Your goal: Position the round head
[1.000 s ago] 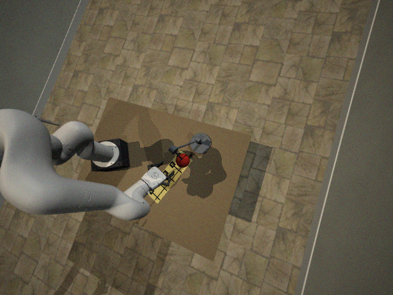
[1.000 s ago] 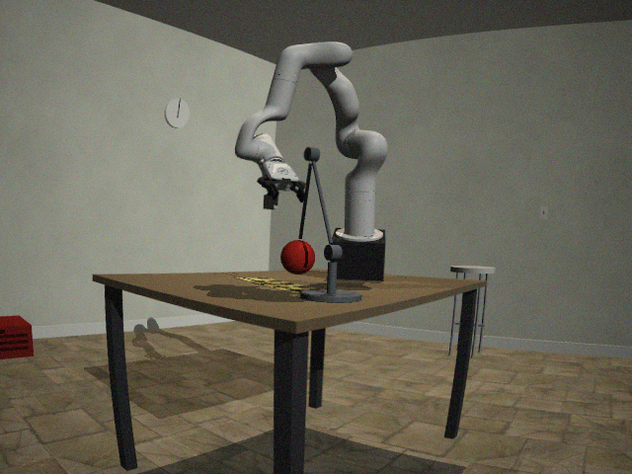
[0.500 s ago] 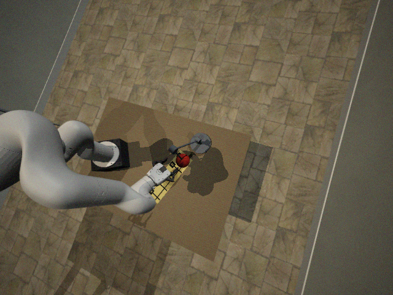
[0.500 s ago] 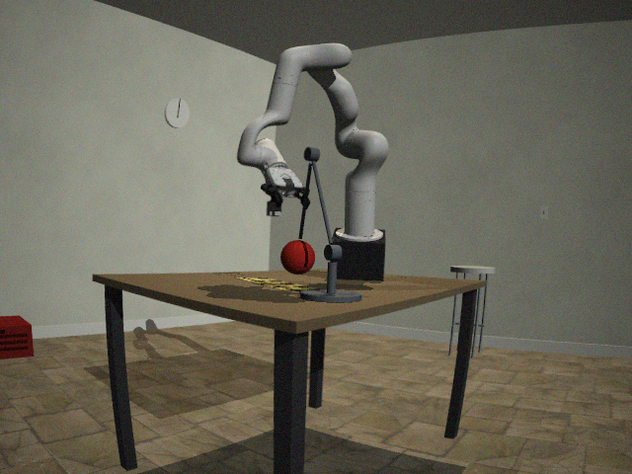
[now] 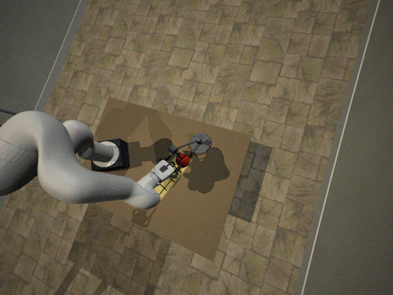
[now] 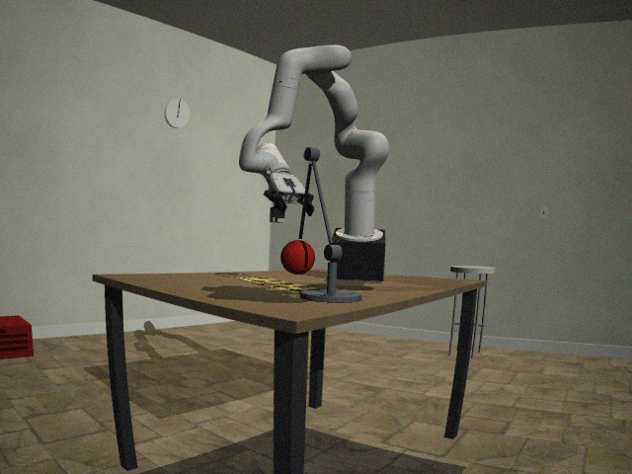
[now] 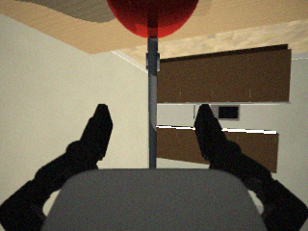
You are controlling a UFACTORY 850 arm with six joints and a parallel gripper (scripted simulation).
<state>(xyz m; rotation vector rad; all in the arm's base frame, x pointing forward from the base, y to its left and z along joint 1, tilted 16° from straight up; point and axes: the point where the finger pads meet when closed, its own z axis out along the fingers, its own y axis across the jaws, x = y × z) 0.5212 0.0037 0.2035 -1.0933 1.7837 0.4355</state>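
Note:
The lamp's grey foot [image 6: 330, 295] stands on the bench; in the overhead view the foot [image 5: 201, 142] shows as a round disc. Its two thin arms fold at a high elbow [image 6: 311, 153]. The red round head [image 6: 297, 256] hangs a little above the bench, over the near end of the yellow strip [image 6: 267, 284]. From above, the head [image 5: 182, 160] covers the strip's [image 5: 169, 181] end nearest the foot. My gripper [image 6: 291, 200] is open, its fingers on either side of the upper arm rod [image 7: 152, 103] without touching it. The head [image 7: 152, 16] shows at the top of the wrist view.
My arm's base [image 6: 358, 255] stands on the bench behind the lamp. A stool [image 6: 472, 301] stands right of the table, a red box [image 6: 15, 335] on the floor at far left. The bench edge is near the foot.

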